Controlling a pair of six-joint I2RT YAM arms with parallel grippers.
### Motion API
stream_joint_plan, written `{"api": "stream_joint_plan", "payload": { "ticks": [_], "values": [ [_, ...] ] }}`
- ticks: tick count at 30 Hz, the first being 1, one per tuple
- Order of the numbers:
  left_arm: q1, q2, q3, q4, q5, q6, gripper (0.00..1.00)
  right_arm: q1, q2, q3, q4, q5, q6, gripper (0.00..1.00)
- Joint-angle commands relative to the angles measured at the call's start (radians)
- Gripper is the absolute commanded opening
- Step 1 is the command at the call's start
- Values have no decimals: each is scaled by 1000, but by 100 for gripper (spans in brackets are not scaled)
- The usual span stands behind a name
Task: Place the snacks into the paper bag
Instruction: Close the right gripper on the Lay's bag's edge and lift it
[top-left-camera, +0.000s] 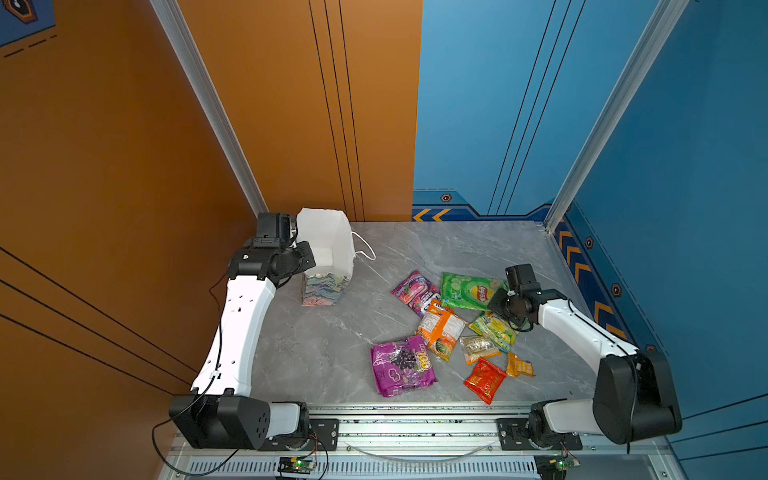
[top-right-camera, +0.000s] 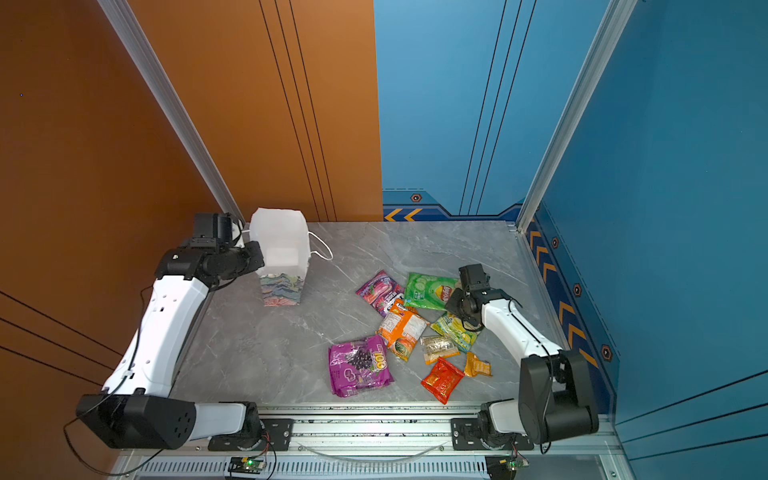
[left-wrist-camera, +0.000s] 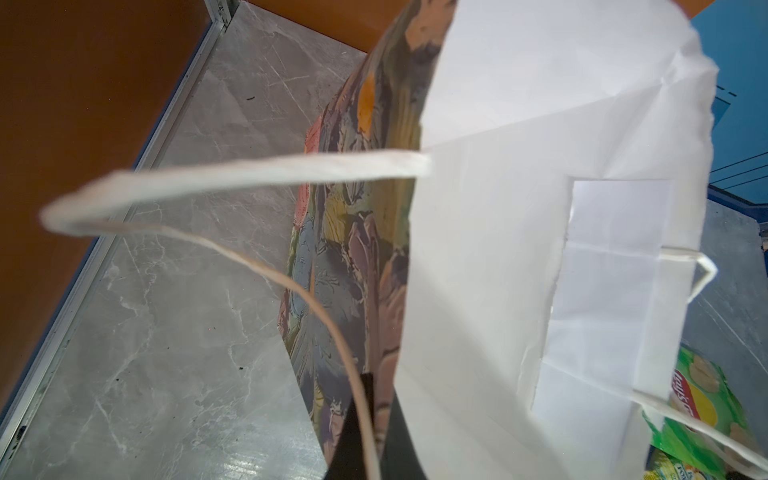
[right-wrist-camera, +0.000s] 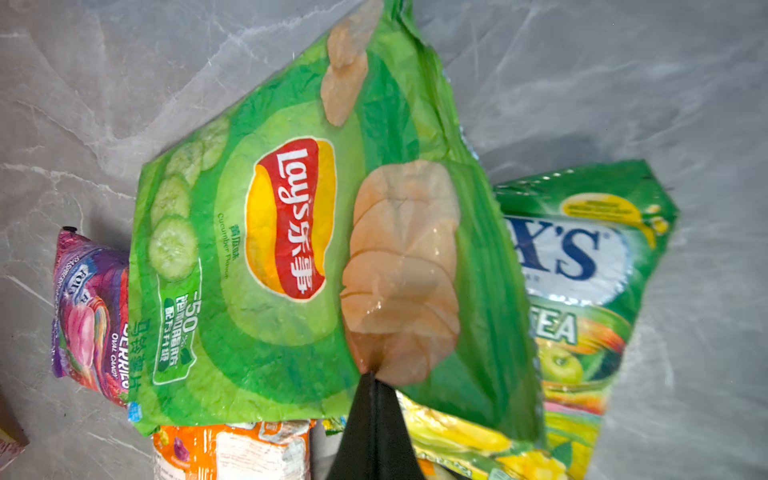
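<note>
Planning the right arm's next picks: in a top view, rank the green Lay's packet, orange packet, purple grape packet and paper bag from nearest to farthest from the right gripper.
1. green Lay's packet: pinched at its edge by the right gripper.
2. orange packet: just left of the gripper, toward the front.
3. purple grape packet: front middle.
4. paper bag: far left, at the back.

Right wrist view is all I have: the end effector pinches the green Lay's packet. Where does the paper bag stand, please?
Observer: The paper bag stands upright near the far left corner of the table.
Operator: Does anything hold it?
Observer: The left end effector is shut on its rim.
Operator: Is any packet inside already?
Observer: None shows; in both top views its white inside is bare.
</note>
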Motion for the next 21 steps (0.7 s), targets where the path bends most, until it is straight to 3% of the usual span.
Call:
{"api": "stream_joint_plan", "payload": {
  "ticks": [1,5,10,14,21],
  "values": [
    [13,6,-10,5,10,-1,0,-16,-54,-60,-58,54,33,0],
    [17,5,-12,5,7,1,0,-79,-99,-127,1,15,42,0],
    [18,9,-12,6,6,-1,0,-137,-124,-150,69,-74,48,29],
    [19,8,-12,4,4,-1,0,-168,-179,-172,54,-34,72,49],
    [21,7,-12,5,8,-2,0,-306,-239,-293,193,-114,143,66]
  ]
}}
